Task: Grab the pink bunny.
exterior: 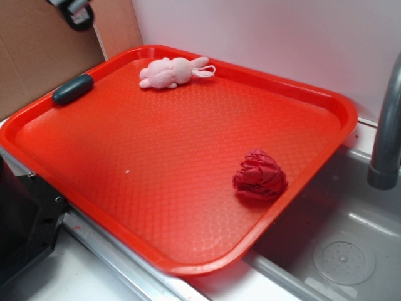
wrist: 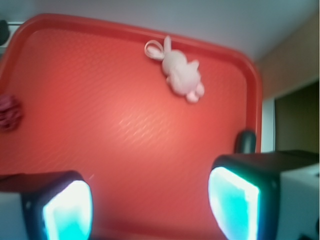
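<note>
The pink bunny [exterior: 170,72] lies on its side at the far edge of the red tray [exterior: 188,260], its white loop [exterior: 205,71] toward the rim. The gripper [wrist: 150,207] hangs above the tray, fingers [wrist: 232,205] spread wide, holding nothing. The red cloth ball [exterior: 259,175] sits well apart, near the sink [exterior: 351,251].

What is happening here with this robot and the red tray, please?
A robot arm is set up to pick up the pink bunny, but it has not touched it yet. The bunny lies on its side near the far edge of the red tray. A dark red cloth ball sits at the tray's opposite side, and a dark oblong object rests on the rim. In the wrist view the gripper is open and empty, above the tray, apart from the bunny.
</note>
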Available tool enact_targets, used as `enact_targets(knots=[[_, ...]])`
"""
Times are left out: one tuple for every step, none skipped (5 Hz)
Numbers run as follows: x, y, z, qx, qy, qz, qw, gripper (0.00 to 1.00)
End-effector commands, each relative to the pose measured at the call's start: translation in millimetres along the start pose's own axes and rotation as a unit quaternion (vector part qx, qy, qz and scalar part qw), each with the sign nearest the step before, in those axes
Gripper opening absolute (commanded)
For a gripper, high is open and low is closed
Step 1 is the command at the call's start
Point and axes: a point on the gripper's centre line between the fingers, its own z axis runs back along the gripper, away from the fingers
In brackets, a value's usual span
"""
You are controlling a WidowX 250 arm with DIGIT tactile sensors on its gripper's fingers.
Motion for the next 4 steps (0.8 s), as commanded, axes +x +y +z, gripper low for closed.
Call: enact_targets(knots=[[34.1, 36.9, -56.9, -0.014, -0.012, -0.025, 1.0, 1.0], [44.7, 41.0, -82.8, 0.004, -0.005, -0.026, 1.0, 1.0], [57.4, 47.6, -108.4, 0.029, 0.006, -0.027, 0.999, 1.0], [66.7, 52.8, -129.9, 0.039, 0.018, -0.026, 0.999, 1.0]])
